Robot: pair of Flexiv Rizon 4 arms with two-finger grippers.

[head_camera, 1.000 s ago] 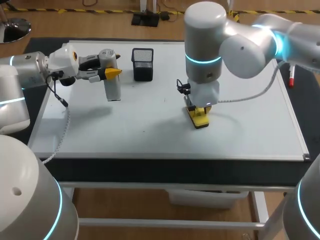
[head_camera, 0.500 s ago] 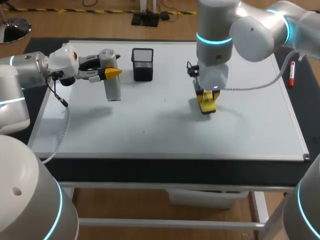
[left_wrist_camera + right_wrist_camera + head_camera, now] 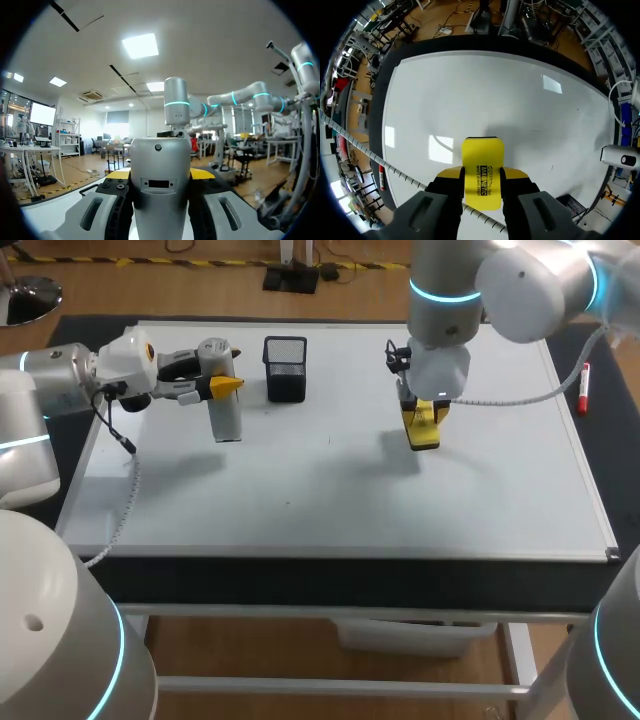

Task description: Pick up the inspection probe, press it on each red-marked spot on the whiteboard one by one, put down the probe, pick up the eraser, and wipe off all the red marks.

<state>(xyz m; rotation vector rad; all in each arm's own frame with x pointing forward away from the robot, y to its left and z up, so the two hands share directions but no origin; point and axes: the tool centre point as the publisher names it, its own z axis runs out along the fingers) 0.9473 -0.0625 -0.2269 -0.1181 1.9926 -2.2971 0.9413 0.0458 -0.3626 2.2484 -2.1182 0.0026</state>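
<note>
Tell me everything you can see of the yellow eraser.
The eraser is a flat yellow block with rounded corners, black print on its top and a dark pad underneath. The right gripper clamps its long sides, holding it over the whiteboard, right of the middle. It does not touch the board.

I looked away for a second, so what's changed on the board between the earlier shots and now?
The right hand, shut on the eraser, moved it over the whiteboard toward the far edge and a little to the right. The left hand kept holding the probe in the same place, and the cup did not move.
</note>
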